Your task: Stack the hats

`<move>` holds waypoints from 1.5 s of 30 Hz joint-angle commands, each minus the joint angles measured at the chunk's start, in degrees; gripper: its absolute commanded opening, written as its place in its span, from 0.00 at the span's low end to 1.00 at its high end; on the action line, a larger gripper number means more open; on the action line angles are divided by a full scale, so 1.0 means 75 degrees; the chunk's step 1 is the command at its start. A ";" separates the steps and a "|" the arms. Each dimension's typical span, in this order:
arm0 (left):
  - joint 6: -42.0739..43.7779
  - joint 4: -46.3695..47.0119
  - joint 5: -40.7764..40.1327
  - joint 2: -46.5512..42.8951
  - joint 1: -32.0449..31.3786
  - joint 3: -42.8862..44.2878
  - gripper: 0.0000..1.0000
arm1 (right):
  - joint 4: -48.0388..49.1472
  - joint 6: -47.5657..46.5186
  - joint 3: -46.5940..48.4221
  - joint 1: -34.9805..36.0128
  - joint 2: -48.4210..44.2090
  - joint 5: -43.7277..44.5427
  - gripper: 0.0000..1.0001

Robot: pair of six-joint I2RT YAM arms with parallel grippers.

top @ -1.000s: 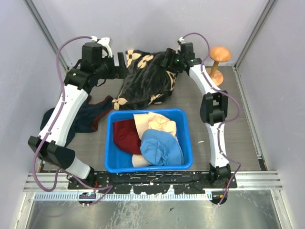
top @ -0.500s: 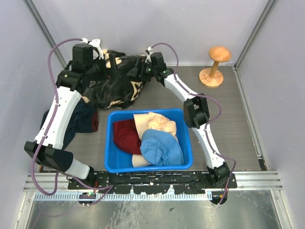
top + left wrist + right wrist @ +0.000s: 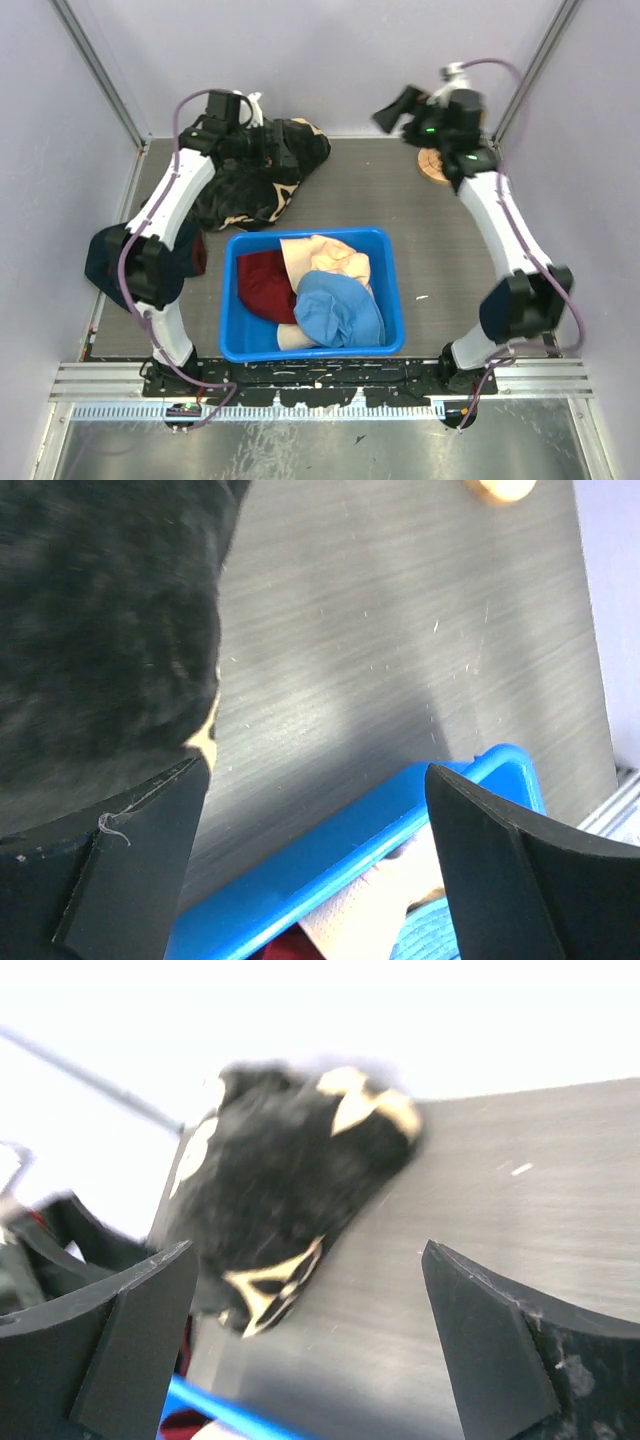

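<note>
Hats (image 3: 330, 262) are just heaped in the blue bin (image 3: 310, 352), light blue one (image 3: 338, 308) on top, so no neat stack yet. Left gripper (image 3: 318, 770) hangs over the black blanket (image 3: 250, 190) beyond the bin's far left, right gripper (image 3: 308, 1250) beyond its far right, both jaws wide, empty

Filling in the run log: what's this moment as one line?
hats: loose in blue bin, unstacked | left gripper: open, beside black blanket | right gripper: open, empty
</note>
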 commanded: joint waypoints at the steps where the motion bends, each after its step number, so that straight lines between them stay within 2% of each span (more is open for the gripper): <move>1: 0.0118 -0.0140 0.0594 0.0852 -0.0488 0.0887 0.98 | -0.0365 -0.0587 -0.0633 -0.1101 -0.1305 0.0452 1.00; 3: 0.0231 -0.0432 0.0461 0.1534 -0.0603 0.1590 0.98 | -0.0755 -0.0772 -0.0708 -0.1505 -0.1672 0.0329 1.00; 9: 0.0315 -0.1583 0.0512 0.4524 -0.0597 0.5578 0.98 | -0.1702 -0.1418 -0.0748 -0.1842 -0.2375 0.0426 1.00; 12: -0.0349 -0.0587 0.0539 0.4991 -0.0373 0.5485 0.98 | -0.1979 -0.1477 -0.0769 -0.1844 -0.2610 0.0556 1.00; 16: -0.1241 -0.0221 0.0492 0.5857 -0.0102 0.6322 0.98 | -0.2259 -0.1399 -0.0649 -0.1847 -0.2815 0.0601 1.00; 21: -0.1542 -0.0038 -0.0508 0.6077 0.0351 0.6240 0.98 | -0.2503 -0.1460 -0.0513 -0.1845 -0.3080 0.0768 1.00; 24: -0.1516 -0.0246 -0.1224 0.6131 0.0895 0.6170 0.98 | -0.2781 -0.1658 -0.0380 -0.1845 -0.3214 0.0951 1.00; 30: -0.1314 -0.0716 -0.1594 0.6387 0.1812 0.6133 0.98 | -0.3127 -0.1783 -0.0114 -0.1845 -0.3381 0.1236 1.00; 36: -0.0907 -0.0959 -0.2346 0.6125 0.2542 0.5811 0.98 | -0.3330 -0.1632 0.0240 -0.1845 -0.3249 0.1136 1.00; 40: -0.0803 -0.0981 -0.2518 0.5784 0.3381 0.5358 0.98 | -0.3448 -0.1583 0.0235 -0.1845 -0.3321 0.1130 1.00; 45: -0.0341 -0.0944 -0.1919 0.5582 0.4160 0.5335 0.98 | -0.3712 -0.1628 0.0079 -0.1845 -0.3507 0.1164 1.00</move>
